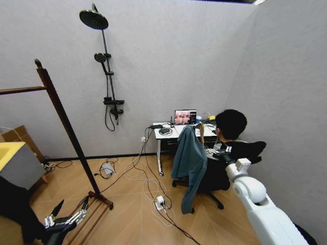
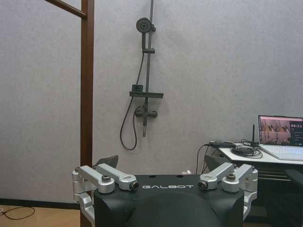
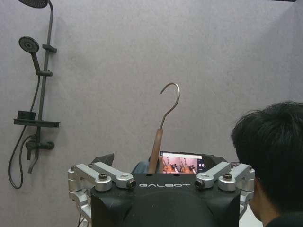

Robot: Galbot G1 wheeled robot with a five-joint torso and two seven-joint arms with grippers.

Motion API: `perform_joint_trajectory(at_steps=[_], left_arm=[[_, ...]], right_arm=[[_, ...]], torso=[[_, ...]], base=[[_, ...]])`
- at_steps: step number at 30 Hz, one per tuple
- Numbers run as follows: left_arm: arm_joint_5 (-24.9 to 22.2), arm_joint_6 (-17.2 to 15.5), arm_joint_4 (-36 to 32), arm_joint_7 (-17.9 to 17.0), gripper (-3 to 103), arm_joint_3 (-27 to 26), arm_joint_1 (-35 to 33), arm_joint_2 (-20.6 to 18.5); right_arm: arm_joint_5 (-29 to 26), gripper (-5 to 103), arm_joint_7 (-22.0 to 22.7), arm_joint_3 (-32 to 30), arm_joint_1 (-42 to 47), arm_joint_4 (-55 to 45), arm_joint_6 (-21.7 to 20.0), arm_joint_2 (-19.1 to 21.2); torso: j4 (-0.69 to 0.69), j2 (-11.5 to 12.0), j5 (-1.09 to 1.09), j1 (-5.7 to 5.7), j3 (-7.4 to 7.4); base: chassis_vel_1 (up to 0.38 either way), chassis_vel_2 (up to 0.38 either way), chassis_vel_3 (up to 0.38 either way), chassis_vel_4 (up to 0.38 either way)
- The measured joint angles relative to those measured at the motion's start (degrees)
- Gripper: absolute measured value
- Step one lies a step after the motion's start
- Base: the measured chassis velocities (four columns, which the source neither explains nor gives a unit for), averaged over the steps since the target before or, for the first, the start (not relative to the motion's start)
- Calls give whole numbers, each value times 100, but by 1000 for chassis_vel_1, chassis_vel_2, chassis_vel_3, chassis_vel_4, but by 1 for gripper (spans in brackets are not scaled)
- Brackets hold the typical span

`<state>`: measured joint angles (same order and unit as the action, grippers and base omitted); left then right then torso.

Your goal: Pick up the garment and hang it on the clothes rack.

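Over on the far left the clothes rack [image 1: 61,115] leans across the head view, a dark reddish-brown post with a knob on top, its top bar running off the left edge and its slatted bottom shelf down on the wooden floor [image 1: 133,214]. Right by that shelf, low in the corner, sits the left hand [image 1: 64,214], fingers spread apart and holding nothing. From the left wrist view that same hand [image 2: 163,163] points toward the grey wall, with the rack's post [image 2: 86,94] standing upright just past its finger and the wall shower [image 2: 144,71] beyond.

Moving across, the shower [image 1: 104,66] hangs on the back wall, and cables trail over the floor toward a white tabletop [image 1: 176,131] carrying an open laptop [image 1: 185,117].

Now the garment [image 1: 190,163]: teal-blue cloth, draping long and loose, well apart from the rack, up off the floor in front of the tabletop. It hangs on a wooden hanger [image 3: 155,151] whose metal hook [image 3: 171,101] rises clear in the right wrist view, straight out between the fingers of the right hand [image 3: 161,163]. In the head view the right hand [image 1: 210,151] reaches out at the end of the white arm, still short of the garment's upper edge, open, not gripping the hanger. A seated person [image 1: 230,148] is just behind it, beside the tabletop.
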<state>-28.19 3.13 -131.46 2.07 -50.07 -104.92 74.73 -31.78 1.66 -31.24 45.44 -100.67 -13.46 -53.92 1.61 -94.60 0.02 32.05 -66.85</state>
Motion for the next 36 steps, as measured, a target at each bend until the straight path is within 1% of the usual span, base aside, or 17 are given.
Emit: perform_joint_trajectory(at_steps=[5, 9, 13, 17, 21, 22, 23, 25, 26, 28, 29, 30, 31, 32, 33, 35, 36], left_arm=[[0, 0, 0, 1, 100, 1, 1, 0], [0, 0, 0, 1, 100, 0, 2, 0], [0, 0, 0, 1, 100, 0, 2, 0], [0, 0, 0, 0, 100, 1, 2, 0], [0, 0, 0, 1, 100, 0, 2, 0], [0, 0, 0, 1, 100, 0, 2, 0], [0, 0, 0, 0, 100, 0, 2, 0], [0, 0, 0, 1, 100, 0, 2, 0], [0, 0, 0, 1, 100, 0, 2, 0], [0, 0, 0, 0, 100, 0, 2, 0], [0, 0, 0, 0, 100, 0, 2, 0], [0, 0, 0, 1, 100, 1, 2, 0], [0, 0, 0, 1, 100, 1, 2, 0], [0, 0, 0, 1, 100, 1, 2, 0], [0, 0, 0, 1, 100, 1, 2, 0], [0, 0, 0, 1, 100, 1, 2, 0], [0, 0, 0, 1, 100, 0, 2, 0]], right_arm=[[-42, 100, 87, 313, -682, 491, -217, 42], [-46, 100, 100, 510, -1032, 932, -244, 63], [-67, 100, -98, 652, -1238, 1287, -137, 121], [-89, 100, -506, 788, -1457, 1639, 134, 175], [-107, 99, -621, 842, -1556, 1746, 193, 191], [-113, 94, -649, 865, -1601, 1791, 201, 194], [-114, 94, -651, 867, -1606, 1795, 202, 194], [-115, 84, -699, 889, -1686, 1887, 213, 193], [-115, 84, -699, 889, -1686, 1887, 213, 193], [-117, 73, -723, 901, -1727, 1950, 218, 191], [-117, 73, -723, 901, -1727, 1950, 218, 191], [-113, 67, -799, 910, -1761, 2004, 243, 202], [-111, 57, -893, 916, -1794, 2054, 275, 222], [-111, 57, -893, 916, -1794, 2054, 275, 222], [-111, 51, -973, 916, -1800, 2074, 309, 229], [-111, 51, -1030, 917, -1801, 2084, 332, 237], [-111, 46, -1078, 930, -1812, 2094, 342, 243]], torso=[[0, 3, -2, 9, -2], [0, 4, -2, 11, -2], [1, 4, 0, 10, -2], [2, 4, -1, 9, -2], [1, 4, -2, 9, -2], [1, 4, -2, 9, -2], [1, 4, -1, 9, -2], [1, 4, -2, 9, -2], [1, 4, -2, 9, -2], [1, 4, -1, 9, -2], [1, 4, -1, 9, -2], [0, 4, -1, 9, -2], [1, 4, -2, 9, -2], [1, 4, -2, 9, -2], [1, 4, -2, 9, -1], [1, 3, -1, 8, -2], [1, 3, -2, 8, -1]], base=[[0, 0, 0, 0], [0, 0, 0, 0], [0, 0, 0, 0], [0, 0, 0, 0], [0, 0, 0, 0], [0, 0, 0, 0], [0, 0, 0, 0], [0, 0, 0, 0], [0, 0, 0, 0], [0, 0, 0, 0], [0, 0, 0, 0], [0, 0, 0, 0], [0, 0, 0, 0], [0, 0, 0, 0], [0, 0, 0, 0], [0, 0, 0, 0], [0, 0, 0, 0]])
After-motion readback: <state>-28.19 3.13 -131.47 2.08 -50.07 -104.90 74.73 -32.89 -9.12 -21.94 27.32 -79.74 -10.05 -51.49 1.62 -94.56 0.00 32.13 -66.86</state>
